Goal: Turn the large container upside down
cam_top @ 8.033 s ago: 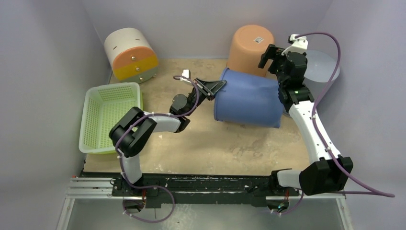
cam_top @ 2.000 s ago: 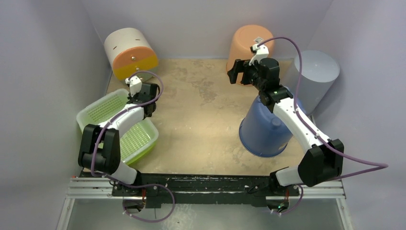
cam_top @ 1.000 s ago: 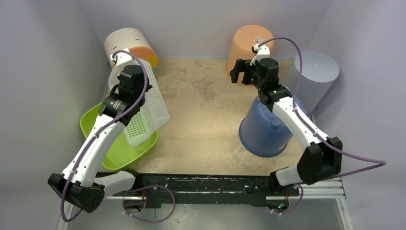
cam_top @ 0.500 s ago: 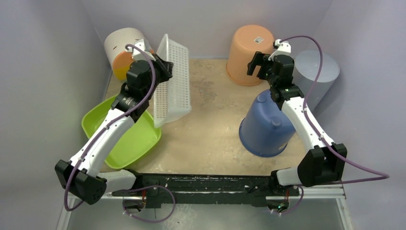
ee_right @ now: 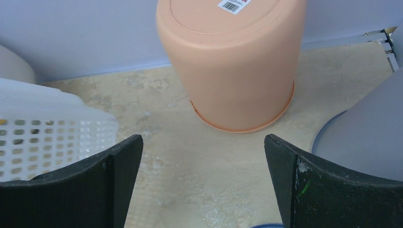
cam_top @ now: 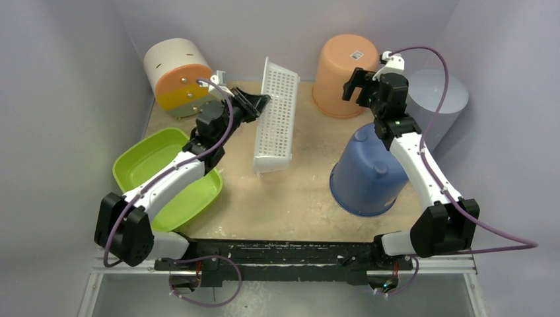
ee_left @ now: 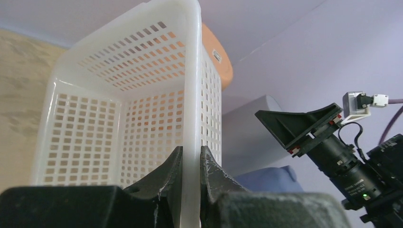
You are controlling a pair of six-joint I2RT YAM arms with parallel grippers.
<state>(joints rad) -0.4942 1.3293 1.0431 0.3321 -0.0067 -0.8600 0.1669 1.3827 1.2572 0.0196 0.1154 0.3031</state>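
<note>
Now left gripper (ee_left: pixel 191 159) pinches white basket (ee_left: pixel 157 85) rim; right gripper (ee_right: pixel 202 152) spread wide.

1. Overhead view first: bright, soft, even light from above, and the lavender walls are lit evenly with no hot spots.
2. Shadows are faint, with just a soft smudge on the table (cam_top: pixel 290 191) under the white basket (cam_top: pixel 274 119).
3. The walls lean outward at the edges, which is mild wide-angle distortion.
4. On the left wrist view, the left hand (ee_left: pixel 191 156) is a black, blurry mass at the bottom, far too close to focus. The basket's rim glows nearly blown-out white, while the mesh farther off is sharp.
5. On the right wrist view, the right hand's (ee_right: pixel 199 142) fingers (ee_right: pixel 109 185) are dark and soft-edged. The orange bucket (ee_right: pixel 233 61) is crisp, with a gentle sheen and no glare.
</note>
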